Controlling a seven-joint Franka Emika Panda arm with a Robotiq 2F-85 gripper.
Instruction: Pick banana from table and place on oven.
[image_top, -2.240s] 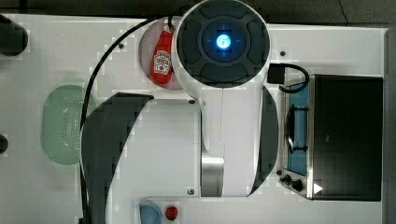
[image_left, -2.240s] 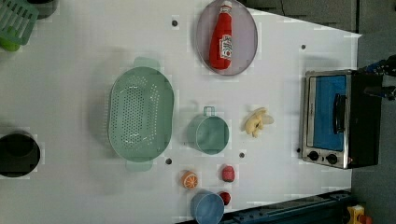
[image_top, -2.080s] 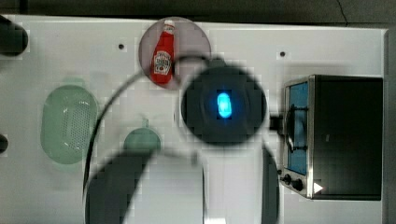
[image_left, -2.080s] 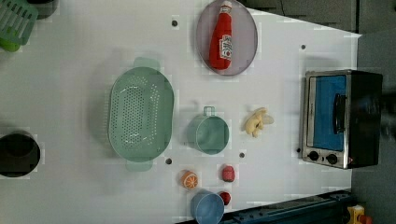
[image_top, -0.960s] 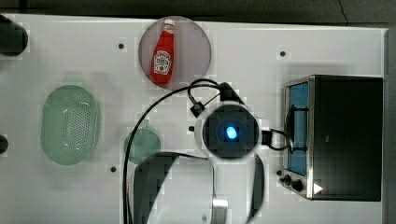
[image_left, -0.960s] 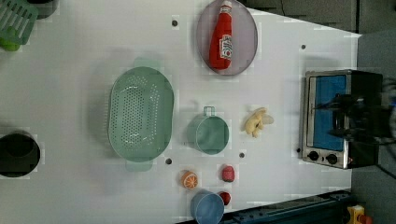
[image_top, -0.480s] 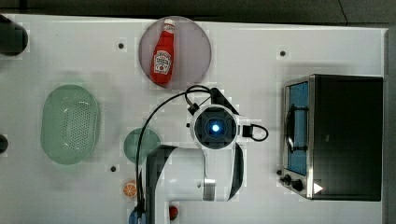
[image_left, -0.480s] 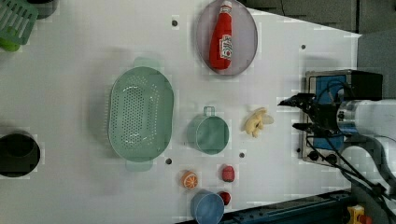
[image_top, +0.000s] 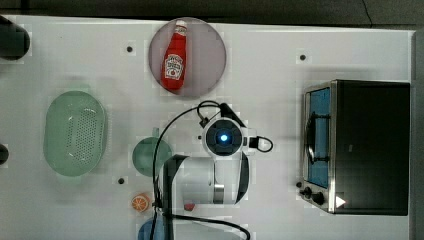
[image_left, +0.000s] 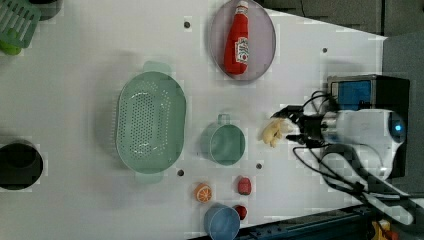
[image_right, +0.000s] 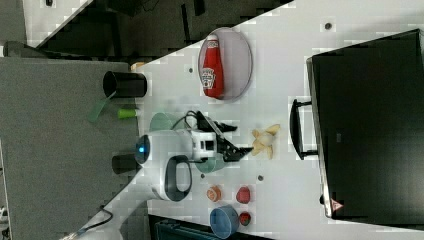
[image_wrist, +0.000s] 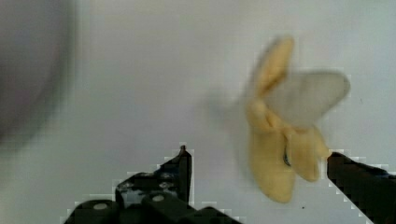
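Note:
The peeled yellow banana lies on the white table, between the green cup and the oven. My gripper hovers at the banana, open, its black fingers spread either side. In the wrist view the banana sits between the fingertips, closer to one finger than the other. In the right view the gripper points at the banana from the right view's left. The oven has its door shut and a bare black top. In the top view my wrist covers the banana.
A ketchup bottle lies on a round plate. A green colander and a green cup stand in the top view's left half. An orange slice, small red pieces and a blue bowl sit near the table edge.
The arm has come down from high above the table to the banana. The gripper now stands over the banana. Nothing on the table has moved.

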